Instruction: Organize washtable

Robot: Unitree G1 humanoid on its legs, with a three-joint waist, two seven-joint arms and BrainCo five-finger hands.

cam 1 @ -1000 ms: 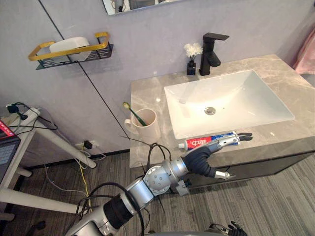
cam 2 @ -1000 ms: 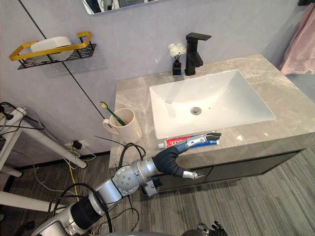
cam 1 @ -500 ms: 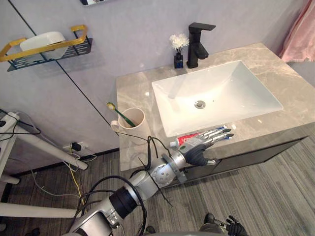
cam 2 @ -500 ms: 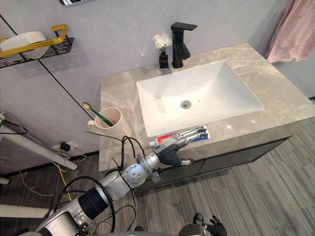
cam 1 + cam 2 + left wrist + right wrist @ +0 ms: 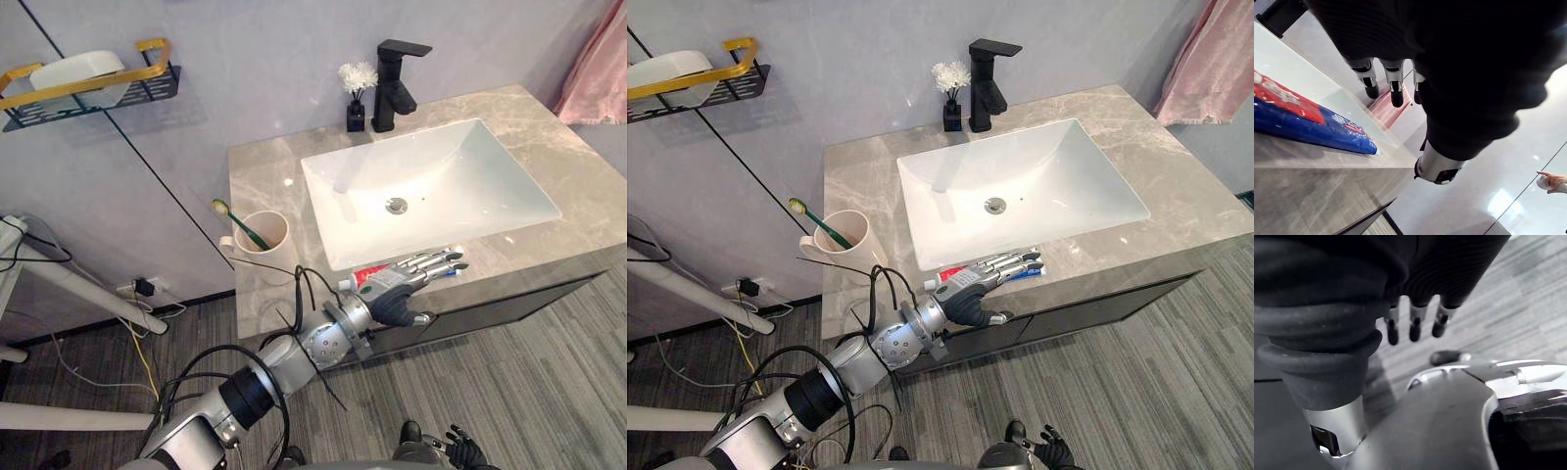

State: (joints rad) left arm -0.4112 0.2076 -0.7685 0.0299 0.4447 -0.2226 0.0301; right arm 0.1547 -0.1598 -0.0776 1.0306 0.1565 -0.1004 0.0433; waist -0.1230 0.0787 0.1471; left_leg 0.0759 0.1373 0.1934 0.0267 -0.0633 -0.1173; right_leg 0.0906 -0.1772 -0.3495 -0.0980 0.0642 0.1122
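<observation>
The left hand [image 5: 402,284], fingers straight and slightly spread, hovers over the toothpaste tube [image 5: 1303,122] just beneath it, at the counter's [image 5: 265,186] front edge. A clumsy sweep could knock the tube off that edge. Just beyond the fingers is the sink [image 5: 431,176]. Bare counter lies left of the hand, towards the mug [image 5: 263,235]. The right hand [image 5: 1415,328] hangs relaxed.

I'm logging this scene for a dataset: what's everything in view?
Counter: one, grey marble, centre of view.
Sink: one, white, set in counter.
Toothpaste: one, red and blue, counter's front edge.
Mug: one, cream, counter left of sink.
Toothbrush: one, green, in the mug.
Faucet: one, black, behind sink.
Vase: one, black with white flowers, beside faucet.
Wall shelf: one, black and gold, holding a white dish.
Cloth: one, pink, far right.
Left robot hand: one, silver, fingers straight over the toothpaste.
Right robot hand: one, dark, open, low over the floor.
</observation>
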